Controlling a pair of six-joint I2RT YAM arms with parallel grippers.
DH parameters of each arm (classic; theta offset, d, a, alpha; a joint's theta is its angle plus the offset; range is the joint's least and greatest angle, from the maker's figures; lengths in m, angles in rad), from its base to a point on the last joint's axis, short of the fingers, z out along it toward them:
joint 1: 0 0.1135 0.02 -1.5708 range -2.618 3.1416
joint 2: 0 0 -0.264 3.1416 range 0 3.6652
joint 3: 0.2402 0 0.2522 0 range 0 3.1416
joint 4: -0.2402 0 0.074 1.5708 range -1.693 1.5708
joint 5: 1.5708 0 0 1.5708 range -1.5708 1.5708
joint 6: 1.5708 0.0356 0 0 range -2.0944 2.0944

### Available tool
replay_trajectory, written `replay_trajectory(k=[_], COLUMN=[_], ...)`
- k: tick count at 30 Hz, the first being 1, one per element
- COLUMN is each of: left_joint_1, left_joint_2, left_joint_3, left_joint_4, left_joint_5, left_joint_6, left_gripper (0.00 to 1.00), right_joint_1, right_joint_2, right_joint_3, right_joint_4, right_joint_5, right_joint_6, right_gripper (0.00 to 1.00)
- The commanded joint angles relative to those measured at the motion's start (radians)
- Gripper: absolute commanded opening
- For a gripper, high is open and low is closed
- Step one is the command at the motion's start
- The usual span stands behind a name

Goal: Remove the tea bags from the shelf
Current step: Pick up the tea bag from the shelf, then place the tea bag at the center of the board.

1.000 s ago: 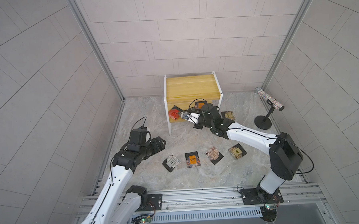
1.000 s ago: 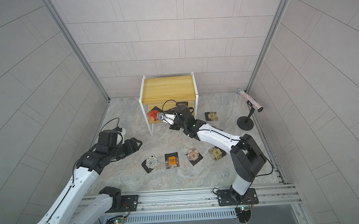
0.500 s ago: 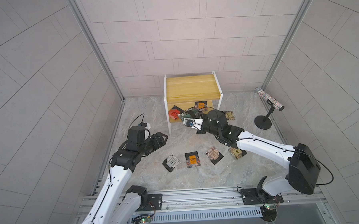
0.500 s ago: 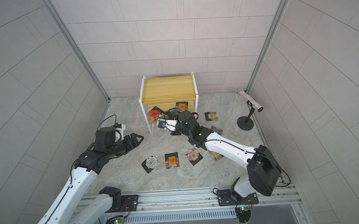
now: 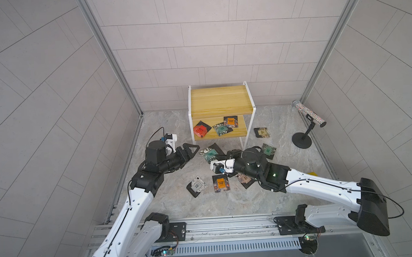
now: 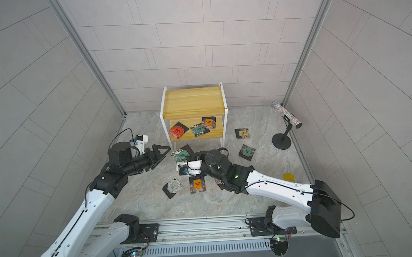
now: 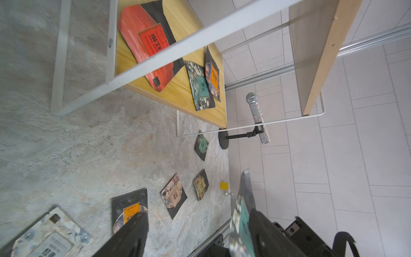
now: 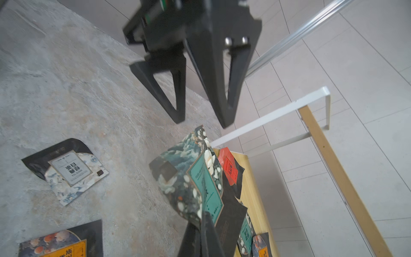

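3 tea bags line the shelf beyond the right gripper, clamping a teal sachet; left gripper gapes empty.

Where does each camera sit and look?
Top views: high above the robot, looking down on the shelf, left arm and right arm.
Left wrist: on the left arm, facing the shelf past the open left gripper.
Right wrist: on the right arm, facing the left gripper past the right gripper, shut on a teal tea bag.
Shared: both wrist views show the red tea bag.
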Motion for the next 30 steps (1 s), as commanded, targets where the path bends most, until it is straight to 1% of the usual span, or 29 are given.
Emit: replay_trajectory(k=[1, 3, 5, 9, 12, 15, 17, 18, 20, 21, 22, 25, 26, 30], left_joint_1=[0.001, -0.005, -0.016, -0.054, -0.065, -0.065, -0.066, -0.065, -0.066, -0.066, -0.066, -0.062, -0.06, -0.032], left_joint_2=[0.012, 0.024, 0.03, 0.019, 0.01, 0.004, 0.004, 0.003, 0.003, 0.001, 0.001, -0.007, -0.01, -0.048], left_joint_3=[-0.013, -0.013, -0.013, -0.018, -0.025, -0.028, -0.027, -0.026, -0.026, -0.027, -0.027, -0.015, -0.011, -0.001], left_joint_4=[0.097, 0.102, 0.105, 0.115, 0.115, 0.115, 0.115, 0.115, 0.11, 0.101, 0.095, 0.046, 0.022, -0.088], left_joint_5=[0.085, 0.119, 0.137, 0.138, 0.138, 0.136, 0.133, 0.131, 0.123, 0.111, 0.103, 0.06, 0.038, -0.048], left_joint_6=[-0.035, -0.035, -0.037, -0.041, -0.043, -0.046, -0.046, -0.045, -0.041, -0.04, -0.036, -0.011, -0.001, 0.034], left_gripper=[0.76, 0.72, 0.65, 0.55, 0.47, 0.37, 0.23, 0.19, 0.06, 0.04, 0.03, 0.01, 0.0, 0.0], right_joint_1=[0.034, 0.045, 0.05, 0.055, 0.057, 0.062, 0.067, 0.069, 0.07, 0.071, 0.07, 0.069, 0.069, 0.057], right_joint_2=[-0.02, -0.016, -0.007, 0.013, 0.023, 0.031, 0.035, 0.034, 0.034, 0.032, 0.028, 0.013, 0.007, -0.03], right_joint_3=[-0.011, -0.012, -0.01, -0.007, -0.002, -0.001, -0.003, -0.004, -0.01, -0.013, -0.018, -0.032, -0.037, -0.064], right_joint_4=[0.017, 0.032, 0.04, 0.077, 0.084, 0.094, 0.099, 0.1, 0.102, 0.101, 0.102, 0.094, 0.084, 0.036], right_joint_5=[0.051, 0.06, 0.066, 0.098, 0.1, 0.102, 0.103, 0.104, 0.11, 0.115, 0.121, 0.145, 0.161, 0.204], right_joint_6=[0.006, 0.006, -0.001, -0.018, -0.031, -0.039, -0.04, -0.039, -0.036, -0.032, -0.026, -0.01, -0.005, 0.028], right_gripper=[0.02, 0.02, 0.02, 0.02, 0.02, 0.02, 0.04, 0.07, 0.12, 0.14, 0.19, 0.42, 0.46, 0.52])
